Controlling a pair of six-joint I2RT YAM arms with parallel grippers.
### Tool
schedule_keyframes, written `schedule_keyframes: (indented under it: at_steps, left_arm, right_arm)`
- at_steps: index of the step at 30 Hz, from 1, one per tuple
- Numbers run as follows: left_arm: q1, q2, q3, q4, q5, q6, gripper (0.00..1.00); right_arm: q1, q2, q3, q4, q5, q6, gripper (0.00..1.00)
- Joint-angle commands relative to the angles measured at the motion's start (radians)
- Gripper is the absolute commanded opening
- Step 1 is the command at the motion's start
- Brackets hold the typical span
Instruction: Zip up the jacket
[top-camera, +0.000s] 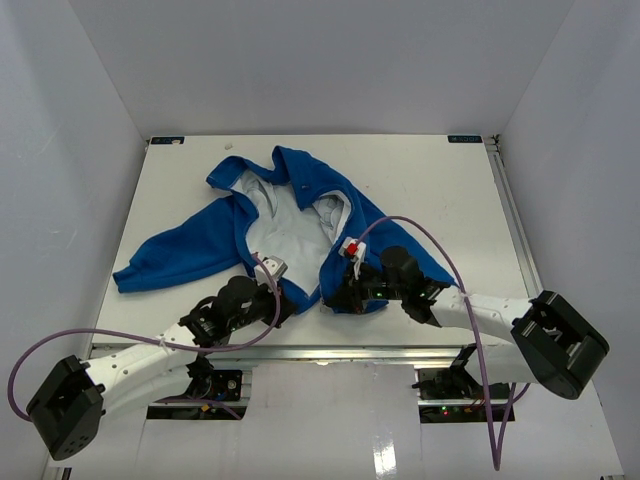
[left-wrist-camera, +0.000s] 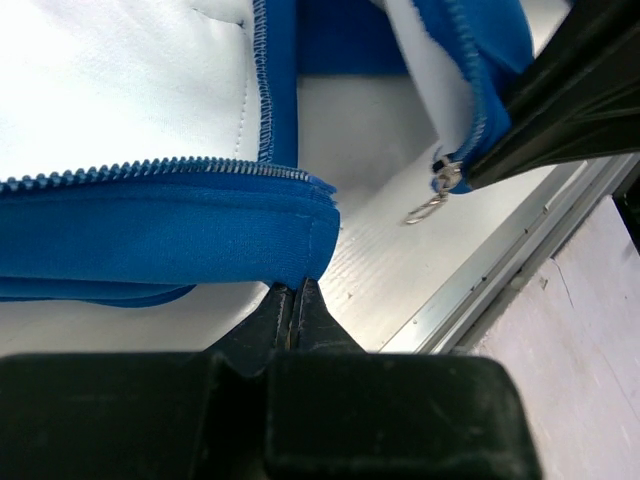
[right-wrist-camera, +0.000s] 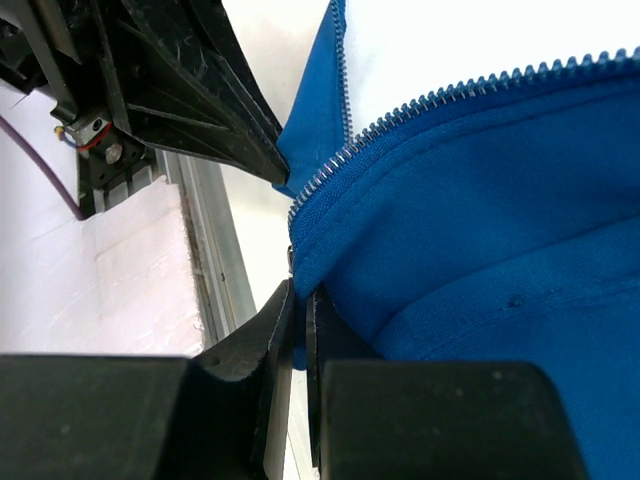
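- Left gripper (left-wrist-camera: 295, 300) fills the bottom of its own wrist view. Jaws are pressed together, and the tips seem to nip the lower corner of 1 front panel of the jacket (top-camera: 200, 245), just below the last zipper teeth (left-wrist-camera: 150, 172).
- Right gripper (right-wrist-camera: 300, 310) is in a like posture, pinched narrow on the hem corner of the opposite panel, with blue cloth bunched at its tips.
- Jacket lies on the white table (top-camera: 440, 190) with its front open and pale lining up. The collar points to the far edge and 1 sleeve is spread out to the left. The hem sits at the near edge, between the 2 arms.
- Reason for the holds, as judged: each arm pins 1 bottom corner so the 2 zipper halves can be lined up. Gripping close to the teeth keeps those limp ends steady.
- The corners are near each other but apart, with a strip of bare table between them.
- Slider (left-wrist-camera: 445, 178) hangs at the foot of the right-held panel, its pull tab dangling.
- Zipper halves are not yet joined. Mating them looks like the step in hand.
- Containers: none in view.
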Motion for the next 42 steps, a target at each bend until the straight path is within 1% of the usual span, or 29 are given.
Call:
schedule_keyframes:
  at_steps: [1,6,9,13,17,21,26,30,32,34,35,39,42]
  left_arm:
    - [-0.046,-0.02,-0.004,0.028,0.026,0.007,0.0]
    - [-0.079,-0.061,-0.026,0.071,0.018,0.051,0.0]
    - [-0.102,-0.054,-0.031,0.104,0.032,0.083,0.0]
    - [-0.129,-0.025,-0.024,0.107,-0.003,0.103,0.0]
    - [-0.15,-0.014,-0.021,0.108,-0.017,0.106,0.0]
    - [-0.157,-0.043,-0.03,0.11,-0.018,0.106,0.0]
    - [-0.163,-0.074,-0.045,0.12,-0.001,0.114,0.0]
    - [-0.166,-0.084,-0.051,0.13,0.016,0.126,0.0]
    - [-0.166,-0.091,-0.053,0.13,0.009,0.124,0.0]
    - [-0.166,-0.097,-0.058,0.129,-0.016,0.113,0.0]
    - [-0.166,-0.099,-0.057,0.118,-0.051,0.099,0.0]
    - [-0.166,-0.094,-0.004,-0.027,-0.146,-0.046,0.0]
    - [-0.166,-0.076,0.07,-0.153,-0.131,-0.155,0.01]
  right_arm:
    - [-0.014,0.05,0.05,0.04,-0.101,0.001,0.08]
    - [-0.046,0.081,0.032,0.069,-0.192,-0.009,0.08]
    - [-0.063,0.098,0.031,0.073,-0.23,-0.001,0.08]
    - [-0.073,0.111,0.017,0.103,-0.269,0.017,0.08]
    - [-0.073,0.133,0.043,0.089,-0.312,0.027,0.08]
    - [-0.099,0.177,0.079,0.088,-0.42,0.045,0.08]
    - [-0.147,0.206,0.068,0.134,-0.538,0.076,0.08]
    - [-0.17,0.221,0.077,0.156,-0.599,0.111,0.08]
    - [-0.182,0.215,0.084,0.147,-0.598,0.137,0.08]
    - [-0.184,0.202,0.1,0.099,-0.55,0.147,0.08]
    - [-0.185,0.198,0.12,0.063,-0.508,0.139,0.08]
    - [-0.19,0.158,0.142,-0.031,-0.374,0.153,0.08]
    - [-0.19,0.116,0.151,-0.068,-0.311,0.166,0.08]
